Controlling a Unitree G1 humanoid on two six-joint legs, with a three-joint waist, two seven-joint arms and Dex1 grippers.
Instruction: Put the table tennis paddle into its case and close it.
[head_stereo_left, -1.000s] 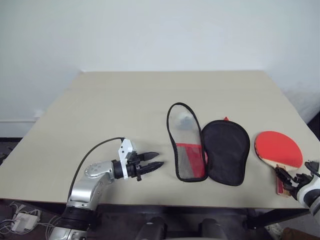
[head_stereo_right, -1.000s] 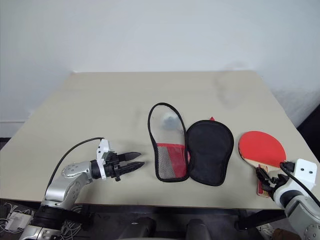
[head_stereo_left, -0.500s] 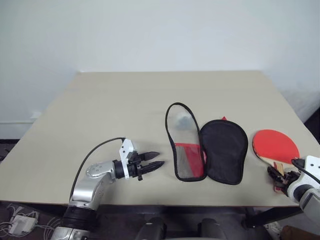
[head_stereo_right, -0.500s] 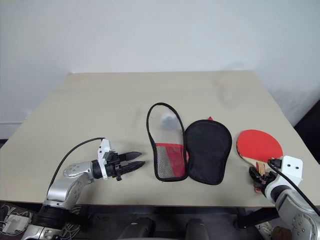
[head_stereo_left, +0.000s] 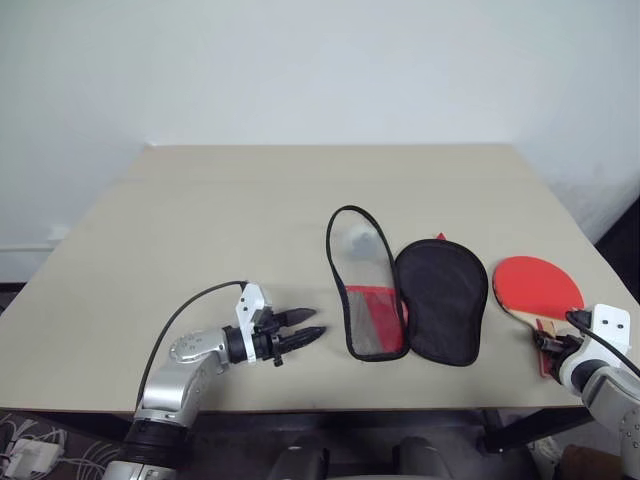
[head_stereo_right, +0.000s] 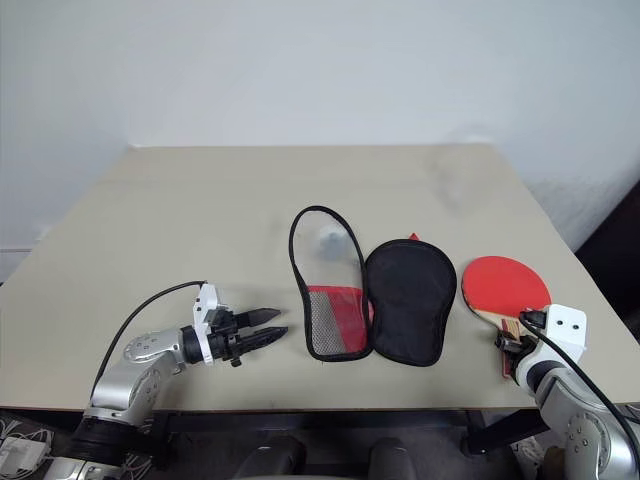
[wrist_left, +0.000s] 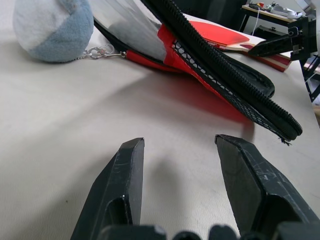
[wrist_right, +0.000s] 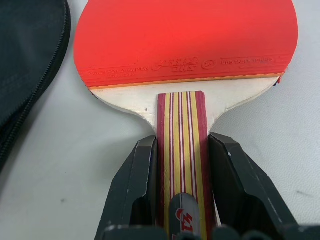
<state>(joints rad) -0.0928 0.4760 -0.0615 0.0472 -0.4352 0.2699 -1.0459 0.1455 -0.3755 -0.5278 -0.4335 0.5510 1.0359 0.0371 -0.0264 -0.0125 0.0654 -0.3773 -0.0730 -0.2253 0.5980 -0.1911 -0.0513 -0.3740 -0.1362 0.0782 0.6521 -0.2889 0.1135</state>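
Observation:
The table tennis paddle (head_stereo_left: 538, 287) lies flat at the table's right edge, red face up, striped wooden handle (wrist_right: 181, 115) pointing toward me. My right gripper (wrist_right: 183, 141) is shut on the handle, one finger pressed against each side. The case (head_stereo_left: 435, 300) lies unzipped and spread open in the middle, black lining up, with its red-and-mesh flap (head_stereo_left: 362, 290) to the left. My left gripper (head_stereo_left: 318, 322) rests open on the table left of the case, pointing at it, nothing between its fingers (wrist_left: 125, 170).
A small grey-blue ball (wrist_left: 52, 25) on a chain lies by the far end of the case's flap. The beige table (head_stereo_left: 230, 220) stretches bare behind and to the left. The paddle sits close to the table's right and front edges.
My right gripper slid forward along the paddle handle and closed on it. The left gripper has stayed where it was. The whole view has shifted slightly.

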